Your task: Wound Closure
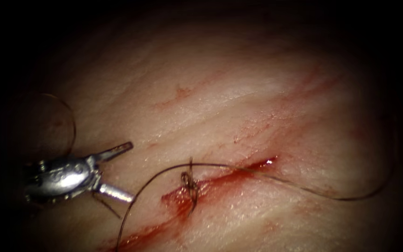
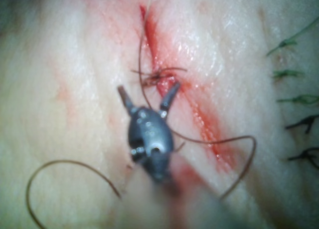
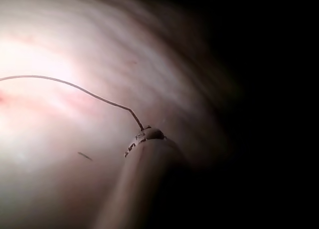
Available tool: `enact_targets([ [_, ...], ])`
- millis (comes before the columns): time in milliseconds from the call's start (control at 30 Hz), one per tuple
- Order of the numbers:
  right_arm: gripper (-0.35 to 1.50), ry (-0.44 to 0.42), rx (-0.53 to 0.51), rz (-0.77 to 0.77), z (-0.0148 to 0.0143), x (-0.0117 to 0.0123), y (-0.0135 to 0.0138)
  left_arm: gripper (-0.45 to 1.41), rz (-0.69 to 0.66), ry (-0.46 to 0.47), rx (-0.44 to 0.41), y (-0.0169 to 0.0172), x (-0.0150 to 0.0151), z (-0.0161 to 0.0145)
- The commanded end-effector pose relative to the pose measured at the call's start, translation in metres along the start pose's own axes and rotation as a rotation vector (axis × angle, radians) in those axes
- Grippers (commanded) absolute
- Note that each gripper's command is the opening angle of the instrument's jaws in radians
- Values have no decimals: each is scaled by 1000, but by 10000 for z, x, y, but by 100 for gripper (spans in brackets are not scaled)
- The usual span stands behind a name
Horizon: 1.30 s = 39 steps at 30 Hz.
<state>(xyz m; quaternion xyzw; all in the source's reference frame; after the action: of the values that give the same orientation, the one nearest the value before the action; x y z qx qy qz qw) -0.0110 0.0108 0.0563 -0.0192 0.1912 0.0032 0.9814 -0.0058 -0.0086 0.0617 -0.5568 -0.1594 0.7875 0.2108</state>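
Your left tool, left of the cut on the tissue, has its jaws spread wide apart and holds nothing; in the left wrist view it sits just short of the knot, its jaws either side of a strand. Your right tool grips the thread at its tip, jaws together on it. Thread runs past the knot on the cut, amid red fluid, in loops over the tissue both ways; needle: cannot tell where it lies.
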Motion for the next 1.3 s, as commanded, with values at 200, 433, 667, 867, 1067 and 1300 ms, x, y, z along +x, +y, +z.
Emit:
enact_targets([
  [200,-35,9,3,1,8,7,-2,103,-19,-202,20,9,-45,25],
  [433,-35,20,9,-5,7,14,-8,106,-91,-229,77,-9,-72,48],
  [667,-35,23,12,-15,6,24,-14,11,-137,-234,0,-5,-84,73],
  [867,49,39,-19,7,6,24,-14,-45,-154,-185,-13,-11,-51,56],
  [1067,138,139,-50,136,-5,28,-39,-45,-132,-161,69,-73,30,35],
  [1300,146,266,-5,205,-37,60,-93,-45,-136,-78,118,-162,118,43],
])
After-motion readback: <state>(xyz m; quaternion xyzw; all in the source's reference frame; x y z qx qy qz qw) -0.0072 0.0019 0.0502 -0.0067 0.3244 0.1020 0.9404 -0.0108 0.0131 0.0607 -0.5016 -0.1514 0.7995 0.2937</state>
